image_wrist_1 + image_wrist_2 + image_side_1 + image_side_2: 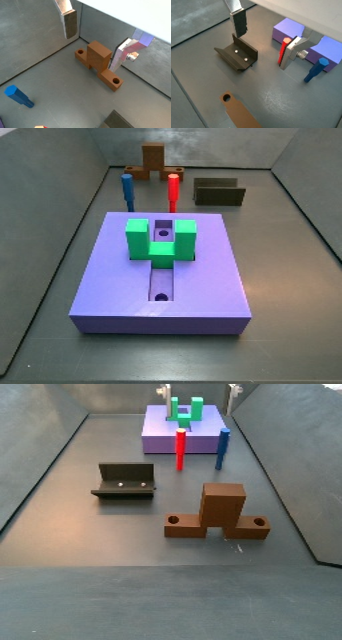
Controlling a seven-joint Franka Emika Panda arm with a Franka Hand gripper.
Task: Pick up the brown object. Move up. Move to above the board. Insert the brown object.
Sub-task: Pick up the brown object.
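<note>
The brown object (pixel 214 514) lies on the grey floor, an orange-brown piece with an upright block in the middle and short side arms with round holes. It also shows in both wrist views (pixel 99 62) (pixel 238 112) and far back in a side view (pixel 158 163). The lavender board (pixel 201 278) carries a green U-shaped block (pixel 160 238) over its groove and shows in the other views too (pixel 160 429) (pixel 288 31). My gripper (pixel 95 40) (pixel 264 37) is open and empty, above the floor. Its fingers (pixel 68 22) stand wide apart, clear of the brown object.
The dark fixture (pixel 238 56) (pixel 124 481) (pixel 218 193) stands on the floor between the brown object and the board. A red peg (pixel 181 444) (pixel 174 190) and a blue peg (pixel 223 446) (pixel 128 188) stand upright by the board's end. Grey walls enclose the floor.
</note>
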